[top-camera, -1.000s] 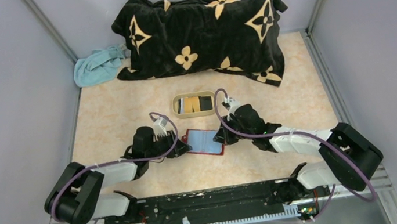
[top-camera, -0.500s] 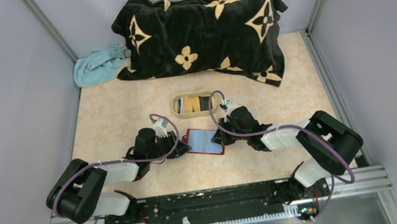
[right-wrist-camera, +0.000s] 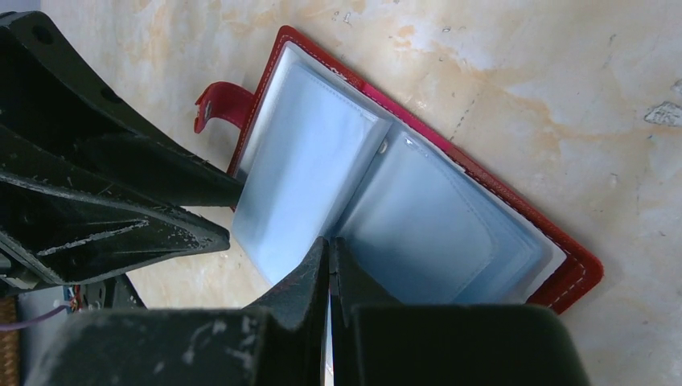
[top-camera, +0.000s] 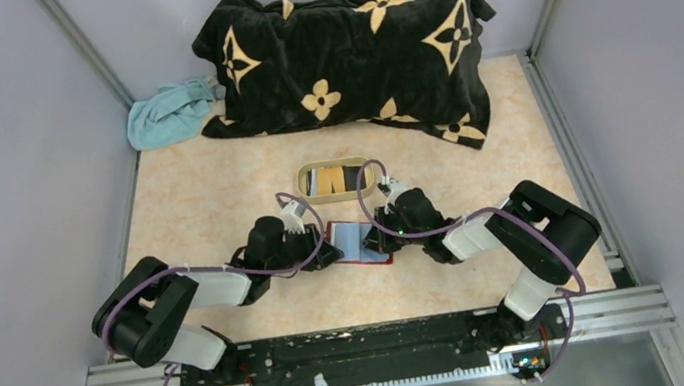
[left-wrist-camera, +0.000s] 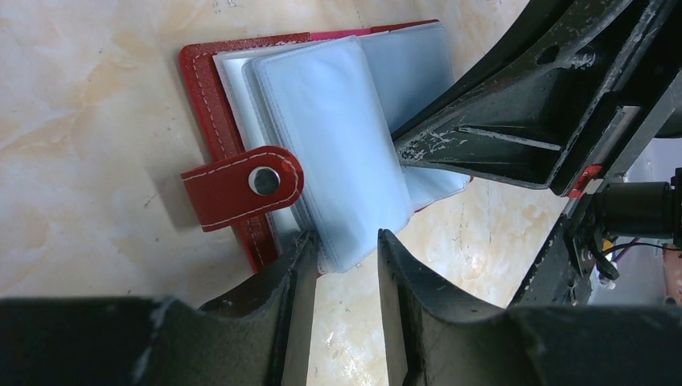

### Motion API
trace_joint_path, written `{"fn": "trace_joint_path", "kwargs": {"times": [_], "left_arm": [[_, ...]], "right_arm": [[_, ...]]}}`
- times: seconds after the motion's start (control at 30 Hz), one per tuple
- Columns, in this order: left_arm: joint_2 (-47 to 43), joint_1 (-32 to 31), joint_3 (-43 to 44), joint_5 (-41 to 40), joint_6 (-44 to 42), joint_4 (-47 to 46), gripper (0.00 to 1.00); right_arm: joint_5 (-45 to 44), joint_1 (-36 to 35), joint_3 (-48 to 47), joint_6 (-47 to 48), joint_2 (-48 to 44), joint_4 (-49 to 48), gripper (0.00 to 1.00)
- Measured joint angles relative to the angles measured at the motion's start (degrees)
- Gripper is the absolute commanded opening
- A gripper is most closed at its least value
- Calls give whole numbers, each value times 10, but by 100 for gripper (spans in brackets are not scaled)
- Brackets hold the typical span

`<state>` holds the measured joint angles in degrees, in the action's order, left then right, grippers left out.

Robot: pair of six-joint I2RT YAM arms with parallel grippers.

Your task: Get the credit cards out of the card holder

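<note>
Card holder [left-wrist-camera: 322,137] lies open between left gripper [left-wrist-camera: 343,245], jaws apart astride one sleeve, and right gripper [right-wrist-camera: 328,251], clenched. Beyond: one oval tray [top-camera: 305,186] of credit cards [top-camera: 348,176], one blanket [top-camera: 348,51], one cloth [top-camera: 167,114].

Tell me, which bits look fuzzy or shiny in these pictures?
Left wrist view: the left gripper close to the lens looks fuzzy, while the card holder is sharp and its snap glints. Right wrist view: the right gripper is soft too. Top view: even light, faint shadows.
</note>
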<state>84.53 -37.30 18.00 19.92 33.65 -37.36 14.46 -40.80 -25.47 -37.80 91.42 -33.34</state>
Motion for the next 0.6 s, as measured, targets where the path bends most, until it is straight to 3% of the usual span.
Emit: {"fn": "trace_joint_path", "kwargs": {"times": [0.6], "left_arm": [[-6,-11,20,-17,5,36,40]], "right_arm": [[10,5,15,-19,29,-71,0]]}}
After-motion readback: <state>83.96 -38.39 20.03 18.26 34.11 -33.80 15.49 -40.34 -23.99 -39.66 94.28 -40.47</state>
